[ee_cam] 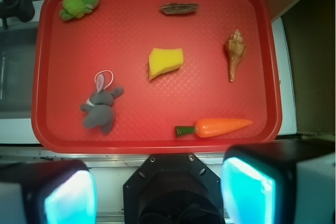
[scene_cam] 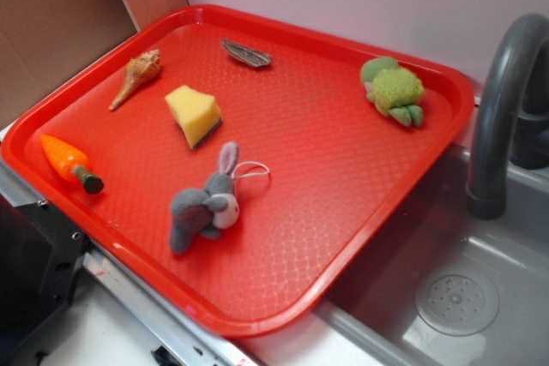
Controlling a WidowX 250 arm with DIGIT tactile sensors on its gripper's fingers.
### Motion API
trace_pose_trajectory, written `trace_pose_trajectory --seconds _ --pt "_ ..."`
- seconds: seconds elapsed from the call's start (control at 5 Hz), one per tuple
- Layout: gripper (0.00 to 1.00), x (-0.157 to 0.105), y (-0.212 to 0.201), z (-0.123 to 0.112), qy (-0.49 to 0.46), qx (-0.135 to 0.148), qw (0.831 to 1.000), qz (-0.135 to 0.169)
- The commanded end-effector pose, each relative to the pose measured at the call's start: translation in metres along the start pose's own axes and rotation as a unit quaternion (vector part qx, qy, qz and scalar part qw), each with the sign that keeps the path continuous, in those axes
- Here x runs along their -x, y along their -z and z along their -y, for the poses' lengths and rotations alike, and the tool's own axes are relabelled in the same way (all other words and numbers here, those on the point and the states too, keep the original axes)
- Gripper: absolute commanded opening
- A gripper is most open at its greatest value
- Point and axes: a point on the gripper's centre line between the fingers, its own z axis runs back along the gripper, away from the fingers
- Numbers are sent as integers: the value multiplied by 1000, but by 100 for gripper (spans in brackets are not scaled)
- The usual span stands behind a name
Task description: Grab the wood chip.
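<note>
wood chip: grey-brown sliver (scene_cam: 246, 54) lying flat near the far rim of the red tray (scene_cam: 343, 212), seen from the arm's side; nothing on it or touching it
chip axis: in the wrist view the long axis (ee_cam: 179, 8) runs left-right across the frame, pointed ends to either side
gripper: fingers sit at the bottom edge of the wrist view, gripper (ee_cam: 157, 192) over the near edge outside the tray; jaws spread wide, nothing held
key relation: chip lies straight ahead of the jaws, slightly right of centre, well apart, across the full depth of the tray; the finger gap also seems to run left-right, so my read is a wrist turn may be needed to pinch across the narrow width
in the path: yellow sponge (ee_cam: 165, 62) sits between jaws and chip, almost on the direct line; low, so likely cleared by travelling high
other items: seashell (ee_cam: 234, 53) to the right, well apart from chip; carrot (ee_cam: 215, 127) near the front rim; grey bunny (ee_cam: 100, 107) front left; green plush (ee_cam: 79, 2) in far left corner
surroundings: sink and faucet (scene_cam: 506, 109) beside the tray, away from the chip
progress: approach not yet begun, chip untouched
risk: thin flat piece, fingertips may skid on the tray
</note>
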Motion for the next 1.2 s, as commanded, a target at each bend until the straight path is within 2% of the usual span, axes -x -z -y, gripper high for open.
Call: trace_pose_trajectory --seconds 0.0,0.2,0.4,0.6,0.8,1.0 --pt "100 0 0 0 0 0 1000 0" --pt "100 -47 14 1 -63 16 996 65" --pt "100 -77 28 1 -94 -13 992 81" --pt "100 -106 49 -6 -186 -51 972 136" --pt "100 -135 83 -18 -281 -101 936 187" --pt "100 -146 112 -30 -366 -128 896 218"
